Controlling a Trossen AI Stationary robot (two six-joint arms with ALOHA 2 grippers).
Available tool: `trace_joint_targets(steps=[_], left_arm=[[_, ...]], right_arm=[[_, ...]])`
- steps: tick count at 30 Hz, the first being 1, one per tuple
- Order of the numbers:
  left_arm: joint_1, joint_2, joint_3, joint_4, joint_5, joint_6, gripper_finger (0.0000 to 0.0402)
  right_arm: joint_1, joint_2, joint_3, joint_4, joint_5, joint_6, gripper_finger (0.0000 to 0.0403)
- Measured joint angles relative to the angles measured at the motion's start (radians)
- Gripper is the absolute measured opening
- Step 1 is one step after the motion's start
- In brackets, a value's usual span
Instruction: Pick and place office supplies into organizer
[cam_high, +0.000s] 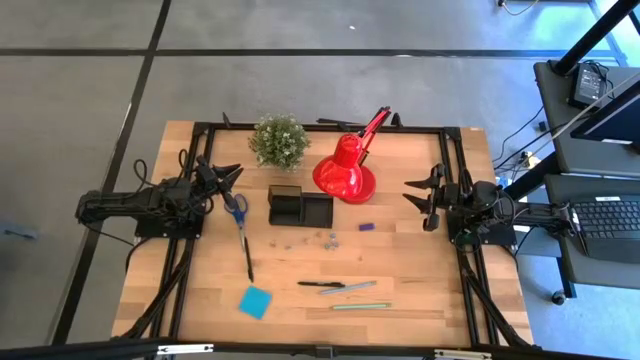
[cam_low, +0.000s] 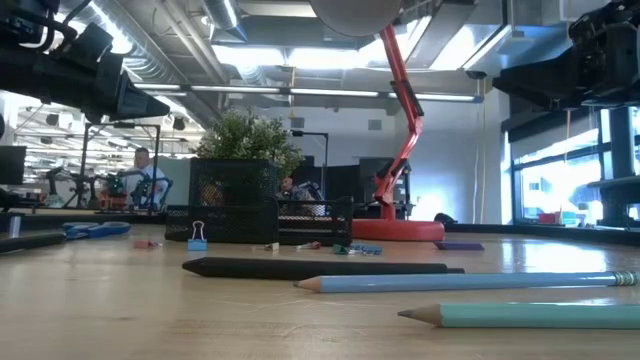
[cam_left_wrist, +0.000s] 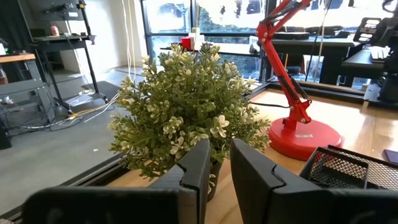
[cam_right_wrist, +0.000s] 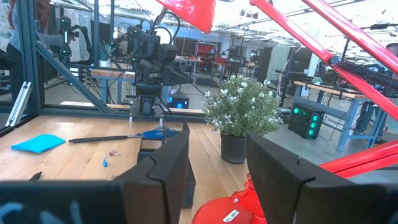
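High view: boxy black mesh organizer (cam_high: 298, 207) on pale wooden table (cam_high: 420, 290).

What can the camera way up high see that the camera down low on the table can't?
Only the high view shows the blue sticky-note pad and both arms whole, the left tool and right tool waiting at the table's sides. Only the low view shows a person in the room behind. Both show the red lamp, the plant, the black organizer and the pencils.
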Motion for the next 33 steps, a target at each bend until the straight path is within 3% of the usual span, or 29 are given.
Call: trace_joint_targets(steps=[6,19,33], left_arm=[[0.000,0.000,0.000,0.000,0.052,0.010,0.0070],[0.000,0.000,0.000,0.026,0.242,-0.068,0.0159],[0.000,0.000,0.000,0.024,0.243,-0.043,0.0163]], right_arm=[[0.000,0.000,0.000,0.000,0.000,0.000,0.0162],[0.000,0.000,0.000,0.000,0.000,0.000,0.0162],[0.000,0.000,0.000,0.009,0.000,0.000,0.0162]])
